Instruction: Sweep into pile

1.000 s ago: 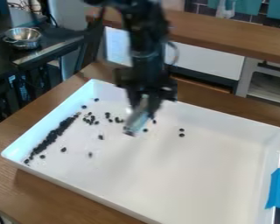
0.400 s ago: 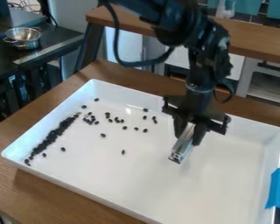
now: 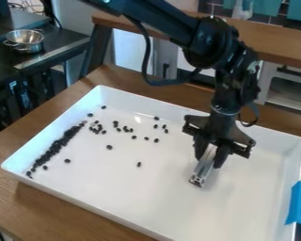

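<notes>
While beans (image 3: 109,147) dot the tray (image 3: 134,197), your tool (image 3: 208,162) grips a metal bar (image 3: 198,177) tip-down inside, presumably for sweeping.

Black segmented arm, looping black cable.

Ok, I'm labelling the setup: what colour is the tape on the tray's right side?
The tape is bright blue, seen in the camera view.

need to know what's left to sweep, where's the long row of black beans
The long dark row of small black beans lies inside the white rectangular tray, along its left wall in the camera view.
</notes>
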`<state>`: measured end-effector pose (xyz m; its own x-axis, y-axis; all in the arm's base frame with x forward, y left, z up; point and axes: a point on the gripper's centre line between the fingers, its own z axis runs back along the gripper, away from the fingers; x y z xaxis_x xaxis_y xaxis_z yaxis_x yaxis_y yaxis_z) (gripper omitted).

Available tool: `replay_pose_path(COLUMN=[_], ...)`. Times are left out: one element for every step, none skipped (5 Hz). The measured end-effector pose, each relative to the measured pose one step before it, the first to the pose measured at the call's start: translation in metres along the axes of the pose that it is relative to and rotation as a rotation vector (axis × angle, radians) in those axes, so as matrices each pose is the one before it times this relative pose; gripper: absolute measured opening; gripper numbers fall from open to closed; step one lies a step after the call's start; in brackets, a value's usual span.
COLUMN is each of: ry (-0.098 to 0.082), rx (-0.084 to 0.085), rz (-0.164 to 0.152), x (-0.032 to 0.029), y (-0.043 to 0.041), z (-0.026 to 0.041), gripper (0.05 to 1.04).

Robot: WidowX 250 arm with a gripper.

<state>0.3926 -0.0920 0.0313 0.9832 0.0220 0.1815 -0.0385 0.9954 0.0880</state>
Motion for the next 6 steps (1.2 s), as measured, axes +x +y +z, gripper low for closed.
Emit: replay_pose_path(ry=[0.0043,-0.0054,0.0065,0.0066,0.0024,0.0097], rx=[0.0037,0.0016,-0.0053,0.0006,-0.0005,0.0030], rz=[0.0151,0.0218,0.0045,0.0046,0.0188,0.0092], x=[0.00452,0.00359,-0.00222,-0.00502,-0.00027,0.00254], y=[0.00862,0.01618,0.01104,0.02503,0.02588,0.02364], z=[-0.00603,-0.00372,-0.00418,-0.00104,-0.00307,-0.00169], gripper=[0.371,0.371,0.371,0.371,0.371,0.371])
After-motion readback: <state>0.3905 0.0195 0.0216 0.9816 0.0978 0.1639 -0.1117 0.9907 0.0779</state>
